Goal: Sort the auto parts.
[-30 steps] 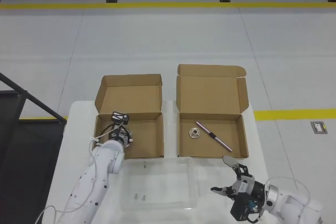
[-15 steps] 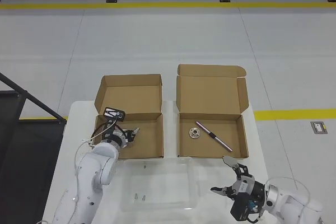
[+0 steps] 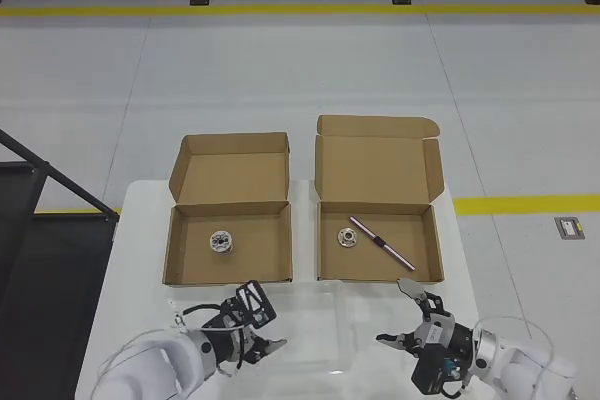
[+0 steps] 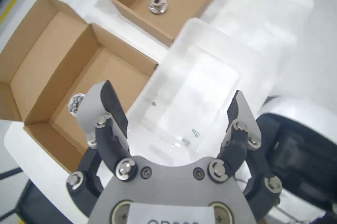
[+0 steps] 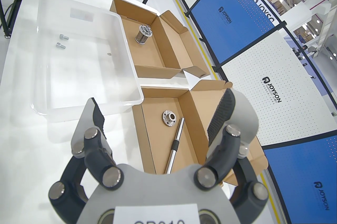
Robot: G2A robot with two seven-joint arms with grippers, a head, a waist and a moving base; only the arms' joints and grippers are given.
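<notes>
We find the left tool (image 4: 171,93) spread wide and holding nothing. It hangs above the tray (image 4: 184,27), over the end on the robot's left. In its own view two screws (image 4: 194,132) lie close together on the tray floor between its fingers (image 4: 110,101). A small dark speck (image 4: 154,103) sits on the tray floor a little farther off; we cannot tell what it is.

The right tool (image 5: 160,101) is wide open too and holds nothing. It hangs just off the tray's right end, over the bare surface (image 3: 140,290) in front of the right box (image 3: 425,230).

The tray is clear plastic and lies on the surface just in front of two open cardboard boxes, whose lids are folded back away from the robot. The left box (image 3: 260,262) holds one part, a short metal hub (image 3: 220,241) standing on end near the middle of the floor. The right box holds two. A round flange (image 3: 347,237) with a hole through its middle lies flat toward the box's left side. A slim rod (image 3: 382,243) with a dark band at its middle lies slantwise just beside the flange, not touching it.
</notes>
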